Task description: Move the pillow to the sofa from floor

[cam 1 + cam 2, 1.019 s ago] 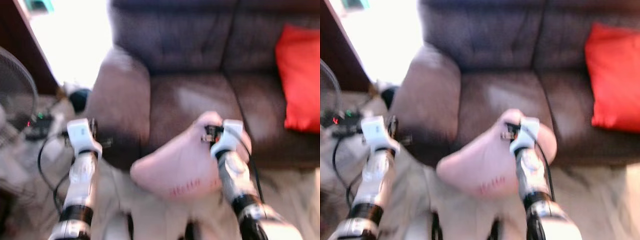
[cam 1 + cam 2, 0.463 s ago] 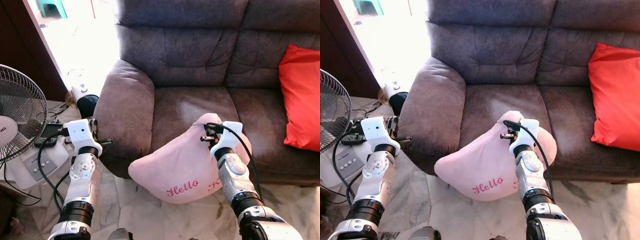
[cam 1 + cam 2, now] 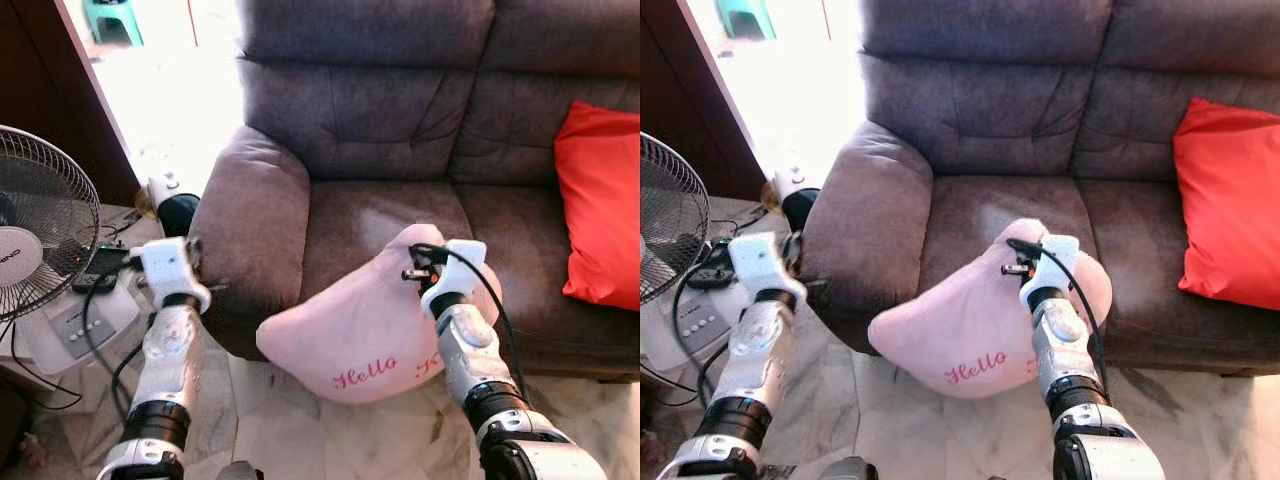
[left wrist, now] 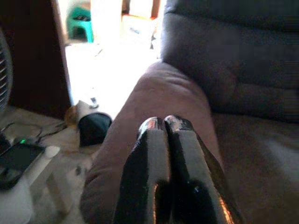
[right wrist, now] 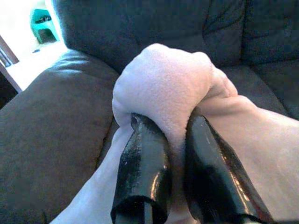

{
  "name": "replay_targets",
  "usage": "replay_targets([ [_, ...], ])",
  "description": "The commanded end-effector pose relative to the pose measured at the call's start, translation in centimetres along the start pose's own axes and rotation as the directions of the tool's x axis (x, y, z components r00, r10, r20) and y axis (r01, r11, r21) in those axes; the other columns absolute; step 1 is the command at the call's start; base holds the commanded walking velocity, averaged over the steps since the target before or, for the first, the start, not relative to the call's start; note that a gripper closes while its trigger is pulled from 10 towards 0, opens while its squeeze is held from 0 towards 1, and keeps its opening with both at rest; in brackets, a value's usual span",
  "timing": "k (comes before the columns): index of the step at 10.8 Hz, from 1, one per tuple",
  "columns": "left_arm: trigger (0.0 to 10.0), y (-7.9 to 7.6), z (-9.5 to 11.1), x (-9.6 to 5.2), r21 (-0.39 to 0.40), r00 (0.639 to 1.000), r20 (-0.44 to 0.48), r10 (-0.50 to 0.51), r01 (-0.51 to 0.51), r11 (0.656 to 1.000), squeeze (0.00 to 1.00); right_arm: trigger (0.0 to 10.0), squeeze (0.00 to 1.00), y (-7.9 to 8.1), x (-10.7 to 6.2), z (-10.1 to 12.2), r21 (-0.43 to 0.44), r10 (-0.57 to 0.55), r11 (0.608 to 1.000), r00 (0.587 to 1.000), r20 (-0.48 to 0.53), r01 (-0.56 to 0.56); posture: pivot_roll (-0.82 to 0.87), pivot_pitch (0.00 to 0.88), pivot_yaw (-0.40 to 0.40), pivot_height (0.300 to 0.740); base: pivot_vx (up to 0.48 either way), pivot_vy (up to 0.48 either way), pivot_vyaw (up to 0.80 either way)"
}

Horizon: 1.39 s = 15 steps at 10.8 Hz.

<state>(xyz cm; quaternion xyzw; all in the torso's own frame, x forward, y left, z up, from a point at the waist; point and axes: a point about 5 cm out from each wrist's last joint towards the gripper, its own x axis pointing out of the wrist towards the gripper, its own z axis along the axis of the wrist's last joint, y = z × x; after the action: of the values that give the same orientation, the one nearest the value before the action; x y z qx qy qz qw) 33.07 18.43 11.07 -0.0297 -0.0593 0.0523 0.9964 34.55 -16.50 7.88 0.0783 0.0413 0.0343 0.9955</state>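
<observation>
A pink pillow with "Hello" stitched in red hangs in front of the brown sofa, its top corner over the seat's front edge. My right gripper is shut on that top corner, the plush bunched between its black fingers. My left gripper is shut on nothing and points at the sofa's left armrest; its arm is raised beside that armrest.
A red cushion leans at the sofa's right end. A standing fan with its white base, a phone and cables sits at my left. A dark round object lies by the armrest. Marble floor lies below.
The view has steadied after blur and shifted slightly. The right gripper still holds the pillow by the same corner; the left arm has risen a little.
</observation>
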Motion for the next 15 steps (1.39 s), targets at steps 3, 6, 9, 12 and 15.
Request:
replay_targets([
  [3, 10.0, -2.1, 2.6, 0.9, 0.027, 0.991, 0.105, -0.077, 0.075, 0.997, 0.0, 10.0, 0.0, 2.2, 1.6, 7.8, -0.029, 0.095, 0.995, 0.947, 0.306, -0.09, 0.07, 0.0, -0.05, 0.74, 0.0, 0.0, 0.0],
  [6, 10.0, -2.7, 3.2, 1.0, 0.052, 0.985, 0.134, -0.109, 0.103, 0.993, 0.0, 10.0, 0.0, 3.1, 1.8, 7.8, 0.001, 0.143, 0.989, 0.946, 0.292, -0.15, 0.07, 0.0, -0.047, 0.74, 0.0, 0.0, 0.0],
  [9, 10.0, -2.5, 3.3, 0.8, 0.057, 0.986, 0.134, -0.102, 0.095, 0.994, 0.0, 10.0, 0.0, 3.3, 1.3, 7.0, -0.1, 0.171, 0.984, 0.953, 0.251, -0.151, 0.07, 0.0, -0.046, 0.74, 0.0, 0.0, 0.26],
  [12, 10.0, -2.5, 3.6, 1.0, 0.067, 0.984, 0.137, -0.114, 0.106, 0.992, 0.0, 10.0, 0.0, 2.7, 1.2, 7.2, -0.043, 0.139, 0.99, 0.955, 0.263, -0.132, 0.07, 0.0, -0.042, 0.74, 0.295, 0.0, 0.0],
  [15, 10.0, -2.5, 4.0, 1.3, 0.075, 0.983, 0.146, -0.112, 0.102, 0.992, 0.0, 10.0, 0.0, 2.5, 1.2, 7.4, -0.051, 0.129, 0.991, 0.956, 0.263, -0.12, 0.08, 0.0, -0.041, 0.74, 0.307, 0.0, 0.0],
])
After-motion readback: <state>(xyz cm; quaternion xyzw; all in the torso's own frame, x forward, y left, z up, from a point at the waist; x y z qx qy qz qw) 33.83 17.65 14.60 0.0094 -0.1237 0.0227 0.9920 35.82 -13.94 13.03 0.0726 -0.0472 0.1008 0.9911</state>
